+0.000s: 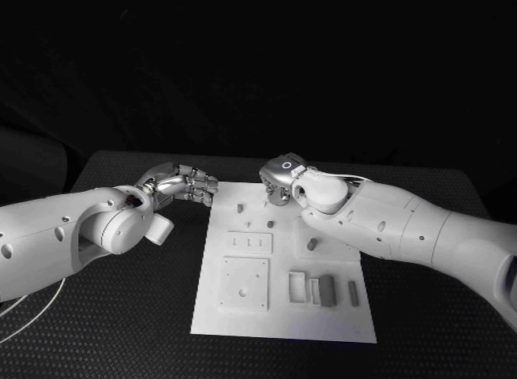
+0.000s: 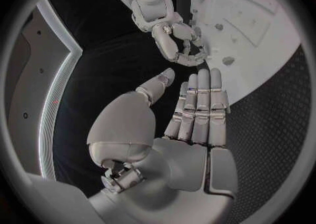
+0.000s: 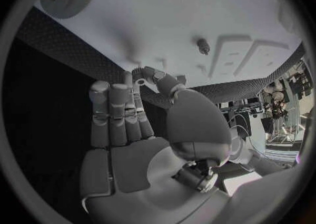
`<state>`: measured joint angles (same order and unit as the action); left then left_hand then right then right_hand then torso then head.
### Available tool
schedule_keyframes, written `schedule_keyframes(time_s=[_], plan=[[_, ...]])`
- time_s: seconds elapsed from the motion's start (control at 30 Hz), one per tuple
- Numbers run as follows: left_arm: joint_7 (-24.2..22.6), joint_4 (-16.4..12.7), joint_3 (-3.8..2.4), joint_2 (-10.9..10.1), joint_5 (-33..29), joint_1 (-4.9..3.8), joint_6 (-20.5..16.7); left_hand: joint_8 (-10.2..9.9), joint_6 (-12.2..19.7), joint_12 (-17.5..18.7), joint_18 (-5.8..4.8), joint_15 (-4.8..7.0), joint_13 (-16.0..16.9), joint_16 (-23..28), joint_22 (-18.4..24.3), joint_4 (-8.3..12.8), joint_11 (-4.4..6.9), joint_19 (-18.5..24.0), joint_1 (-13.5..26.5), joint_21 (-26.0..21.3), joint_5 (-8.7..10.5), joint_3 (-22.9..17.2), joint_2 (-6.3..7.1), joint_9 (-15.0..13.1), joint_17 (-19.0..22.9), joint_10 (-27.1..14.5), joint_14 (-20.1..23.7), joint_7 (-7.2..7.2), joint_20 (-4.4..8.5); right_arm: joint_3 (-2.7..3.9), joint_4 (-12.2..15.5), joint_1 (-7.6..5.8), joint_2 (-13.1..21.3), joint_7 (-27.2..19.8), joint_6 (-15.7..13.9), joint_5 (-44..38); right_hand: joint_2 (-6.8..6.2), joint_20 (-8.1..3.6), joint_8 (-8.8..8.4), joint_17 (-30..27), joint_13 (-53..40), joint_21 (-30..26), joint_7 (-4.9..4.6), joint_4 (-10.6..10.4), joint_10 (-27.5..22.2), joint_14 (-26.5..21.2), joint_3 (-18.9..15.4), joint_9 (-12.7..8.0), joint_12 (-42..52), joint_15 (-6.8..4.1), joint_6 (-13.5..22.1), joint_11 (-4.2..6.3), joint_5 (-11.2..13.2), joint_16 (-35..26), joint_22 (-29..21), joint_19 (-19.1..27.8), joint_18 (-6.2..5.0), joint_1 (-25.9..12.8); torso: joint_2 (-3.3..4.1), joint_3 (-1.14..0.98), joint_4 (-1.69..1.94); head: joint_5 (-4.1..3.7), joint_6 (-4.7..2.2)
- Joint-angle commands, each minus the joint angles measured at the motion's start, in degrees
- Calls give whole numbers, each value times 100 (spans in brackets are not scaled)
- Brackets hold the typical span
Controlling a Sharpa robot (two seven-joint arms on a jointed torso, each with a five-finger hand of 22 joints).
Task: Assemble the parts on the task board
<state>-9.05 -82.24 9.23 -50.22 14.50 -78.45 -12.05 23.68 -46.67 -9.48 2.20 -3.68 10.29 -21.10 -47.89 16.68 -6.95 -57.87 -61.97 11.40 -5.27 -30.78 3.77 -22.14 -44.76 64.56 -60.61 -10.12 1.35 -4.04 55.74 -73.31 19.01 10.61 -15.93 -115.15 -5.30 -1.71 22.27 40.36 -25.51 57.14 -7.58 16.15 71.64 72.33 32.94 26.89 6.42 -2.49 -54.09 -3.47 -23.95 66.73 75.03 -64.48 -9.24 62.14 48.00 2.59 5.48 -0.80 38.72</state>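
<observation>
Nearest the head camera, the white board (image 1: 283, 316) lay lengthwise on the black table (image 1: 110, 332), its near edge close to me and its far end up between the two hands. On the near half I saw a square raised plate (image 1: 245, 283) with a hole in its middle and, beside it to the right, a row of slim upright grey blocks (image 1: 324, 289). Mid-board there was a small rectangular panel with slots (image 1: 249, 242), an oval grey piece (image 1: 312, 245) to its right, and a few small pegs (image 1: 255, 208) further up. All parts looked grey on white.

Left hand (image 1: 185, 185) sat just off the board's far left corner, over the table mat. In its wrist view that hand (image 2: 197, 113) had fingers straight, side by side, thumb out to the side, nothing in it.

Right hand (image 1: 283, 180) was over the board's far end, near the pegs. Its own wrist view showed the hand (image 3: 121, 116) with fingers extended together, thumb bent in front of the palm, a small part held between thumb and fingertip. From the left wrist camera, though, the right hand (image 2: 179, 45) looked curled at the fingertips next to the board edge, and whether they touched a peg I couldn't tell.

One small peg (image 3: 203, 47) stood upright on the board ahead of the right hand.
</observation>
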Motion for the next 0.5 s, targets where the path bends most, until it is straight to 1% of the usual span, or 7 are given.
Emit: schedule_keyframes(time_s=[0.03, 0.13, 0.23, 0.33, 0.5], plan=[[-31, -4, -5, 11, -23, -7, 71, -18, -14, 23, 35, -12, 7, 27, 7, -9, -38, -11, 1, -34, 14, 36, 34, -8, -9, -8, -41, -28, 46, -1, -31, 19, -28, -64, -9, -26, -5, -38, 4, -10, -7, 20, -10, -7, 36, 5, 22, 6, -29, -36, -21, 0, -24, 23, 83, 3, -576, -30, 2, 0, 6, -3, 2], [-31, -2, -5, 13, -23, -7, 71, -20, -14, 25, 35, -12, 9, 30, 7, -9, -38, -12, 2, -36, 14, 37, 33, -9, -11, -7, -43, -29, 47, -1, -40, 44, -48, -73, -16, -15, -6, -38, -17, -12, -1, 17, -21, 2, -3, 0, 28, -1, -55, -28, 9, -10, -25, 21, 82, 7, -576, -24, 1, 2, 8, -2, 6], [-28, -20, -6, 0, -23, -10, 71, -20, -14, 26, 34, -11, 9, 31, 7, -9, -38, -12, 2, -36, 14, 37, 34, -9, -13, -7, -43, -29, 47, -1, -30, 45, -55, -72, -28, -14, -4, -38, -23, -13, -1, 16, -25, 4, -12, -1, 31, -2, -63, -25, 16, -14, -25, 21, 82, 8, -576, -22, 8, 3, 6, 11, 12], [-23, -14, -6, 0, -23, -11, 71, -21, -15, 27, 34, -11, 10, 33, 7, -9, -38, -12, 2, -37, 14, 38, 34, -10, -14, -7, -44, -28, 48, -1, -31, 45, -53, -67, -25, -13, -1, -38, -24, -14, -1, 16, -25, 5, -14, -1, 32, -2, -65, -24, 16, -14, -25, 22, 83, 8, -576, -20, 9, 4, 11, 13, 15], [-6, -31, -6, -32, -23, -27, 74, -23, -14, 29, 33, -11, 11, 36, 7, -9, -39, -13, 4, -39, 15, 39, 36, -10, -17, -8, -44, -29, 48, 0, -20, 45, -43, -60, -6, 1, 2, -38, -25, -14, -3, 16, -27, 4, -14, -1, 33, -1, -67, -22, 16, -16, -24, 23, 83, 7, -576, -20, 3, -1, -5, 24, 28]])
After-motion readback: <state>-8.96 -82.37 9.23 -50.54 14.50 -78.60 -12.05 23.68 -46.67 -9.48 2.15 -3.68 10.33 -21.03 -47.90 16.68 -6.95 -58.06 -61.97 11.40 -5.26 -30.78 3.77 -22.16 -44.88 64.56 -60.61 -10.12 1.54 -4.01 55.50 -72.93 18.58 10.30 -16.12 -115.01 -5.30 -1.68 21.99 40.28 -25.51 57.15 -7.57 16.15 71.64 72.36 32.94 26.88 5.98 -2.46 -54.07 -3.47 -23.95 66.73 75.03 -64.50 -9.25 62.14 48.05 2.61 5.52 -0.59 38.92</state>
